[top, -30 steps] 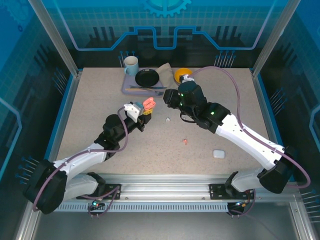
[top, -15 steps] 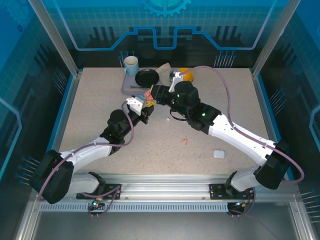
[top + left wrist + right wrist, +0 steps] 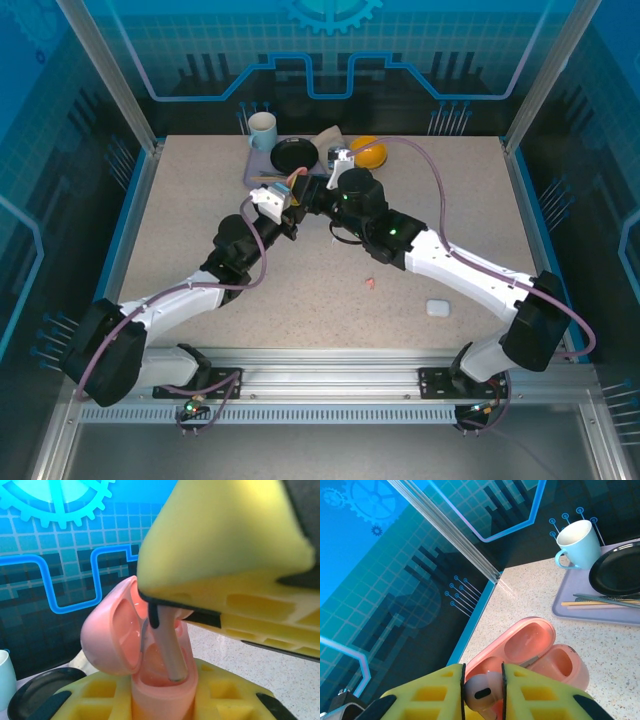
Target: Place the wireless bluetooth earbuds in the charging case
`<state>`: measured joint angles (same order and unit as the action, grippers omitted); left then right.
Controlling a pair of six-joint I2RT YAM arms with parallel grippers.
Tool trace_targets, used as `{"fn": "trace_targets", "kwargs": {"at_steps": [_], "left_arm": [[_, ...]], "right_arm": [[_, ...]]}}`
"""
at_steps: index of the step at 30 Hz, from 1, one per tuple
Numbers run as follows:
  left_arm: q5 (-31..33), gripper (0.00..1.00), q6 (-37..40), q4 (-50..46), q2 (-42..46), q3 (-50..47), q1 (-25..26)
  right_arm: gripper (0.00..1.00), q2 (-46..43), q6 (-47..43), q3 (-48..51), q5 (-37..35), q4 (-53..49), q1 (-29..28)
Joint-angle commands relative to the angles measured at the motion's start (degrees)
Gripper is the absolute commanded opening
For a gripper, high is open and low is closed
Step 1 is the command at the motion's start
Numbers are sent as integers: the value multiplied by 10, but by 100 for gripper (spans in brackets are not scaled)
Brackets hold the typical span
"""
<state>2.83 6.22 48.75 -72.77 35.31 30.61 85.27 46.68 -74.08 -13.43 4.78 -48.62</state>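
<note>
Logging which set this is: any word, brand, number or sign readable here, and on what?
None readable.
The pink charging case, earbud and mug bear no visible print.
The backdrop has gear and circuit patterns, no letters.
The white case in the top view is too small to tell.

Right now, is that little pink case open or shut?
Open. The lid of the pink case is swung back, baring the hollow inside, and the right tool holds an earbud with its stem down in one socket.
</note>
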Motion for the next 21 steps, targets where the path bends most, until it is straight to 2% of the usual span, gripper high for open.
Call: {"fn": "trace_targets", "kwargs": {"at_steps": [1,18,21], "left_arm": [[5,0,-6,20,-1,20,5],[1,0,-15,22,-2,33,5],[1,0,-16,22,-3,34,4]], "right_arm": [[22,6,2,4,-15,24,-8],[21,-4,2,36,-25,20,-7],[23,-8,4,42,-28,15,-8]]}}
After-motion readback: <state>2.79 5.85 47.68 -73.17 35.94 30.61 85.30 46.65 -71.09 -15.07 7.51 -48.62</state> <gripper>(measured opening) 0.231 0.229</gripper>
